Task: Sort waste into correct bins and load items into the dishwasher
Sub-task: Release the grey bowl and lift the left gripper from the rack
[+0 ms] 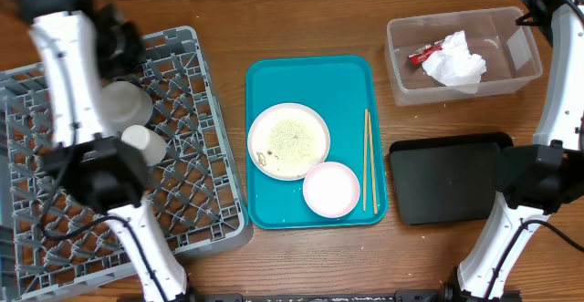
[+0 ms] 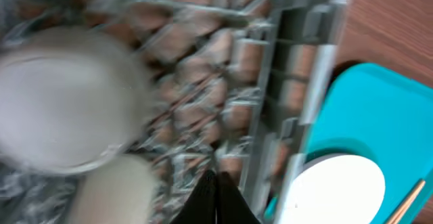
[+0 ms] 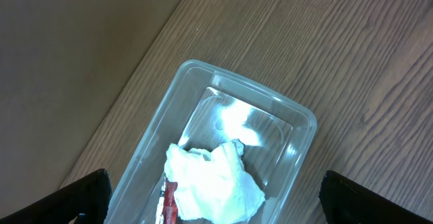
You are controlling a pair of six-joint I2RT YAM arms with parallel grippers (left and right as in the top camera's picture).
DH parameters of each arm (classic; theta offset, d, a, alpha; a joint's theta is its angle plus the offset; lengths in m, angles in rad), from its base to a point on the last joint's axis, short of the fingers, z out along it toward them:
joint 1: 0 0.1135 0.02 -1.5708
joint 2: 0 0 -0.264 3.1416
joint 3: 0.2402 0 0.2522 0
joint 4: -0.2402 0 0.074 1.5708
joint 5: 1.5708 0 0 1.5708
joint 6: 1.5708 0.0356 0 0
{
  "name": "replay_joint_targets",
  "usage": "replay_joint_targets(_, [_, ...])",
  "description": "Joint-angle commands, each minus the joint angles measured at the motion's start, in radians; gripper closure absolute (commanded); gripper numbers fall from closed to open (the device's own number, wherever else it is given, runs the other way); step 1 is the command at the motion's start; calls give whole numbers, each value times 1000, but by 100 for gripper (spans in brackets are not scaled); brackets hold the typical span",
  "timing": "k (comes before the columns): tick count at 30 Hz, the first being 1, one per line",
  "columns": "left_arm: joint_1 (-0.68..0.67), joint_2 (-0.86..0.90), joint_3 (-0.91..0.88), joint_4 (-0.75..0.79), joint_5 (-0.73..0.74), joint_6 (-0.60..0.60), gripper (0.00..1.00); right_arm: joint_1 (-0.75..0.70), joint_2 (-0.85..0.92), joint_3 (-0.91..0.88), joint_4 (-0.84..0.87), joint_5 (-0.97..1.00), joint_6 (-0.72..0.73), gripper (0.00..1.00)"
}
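The grey dish rack (image 1: pixel 205 202) at the left holds a white bowl (image 1: pixel 123 104) and a white cup (image 1: pixel 144 145). My left gripper (image 2: pixel 218 197) is shut and empty above the rack, right of the cup (image 2: pixel 111 190) and bowl (image 2: pixel 61 102); this view is blurred. The round plate (image 1: pixel 289 140) with rice scraps, the small white-pink bowl (image 1: pixel 331 189) and the chopsticks (image 1: pixel 369 161) lie on the teal tray (image 1: pixel 274 83). The clear tub (image 1: pixel 401 37) holds the napkin (image 1: pixel 453 60) and red wrapper (image 1: pixel 422 54). My right gripper (image 3: pixel 216 204) is wide open above the tub (image 3: pixel 298 122) and napkin (image 3: pixel 210 183).
The black tray (image 1: pixel 452 179) lies right of the teal tray, below the tub. My right arm's base stands at the table's front edge. Bare wooden table shows between the trays and the tub.
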Motion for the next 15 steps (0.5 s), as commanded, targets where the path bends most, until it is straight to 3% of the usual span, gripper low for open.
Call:
replay_joint_targets(1, [-89,-5,-56,51,-92,-100,96,1,-27,13,4,6,8,0])
replay_joint_targets(4, [-161,-5,-112,103,-129,-114,96,1,-27,13,4,6,8,0])
replay_joint_targets(9, [-241,-5,-173,101,-411,-286,96,1,-27,13,4,6,8,0])
replay_joint_targets(15, [-257,-5,-240,119,-378,-291,96,1,-27,13,4,6,8,0])
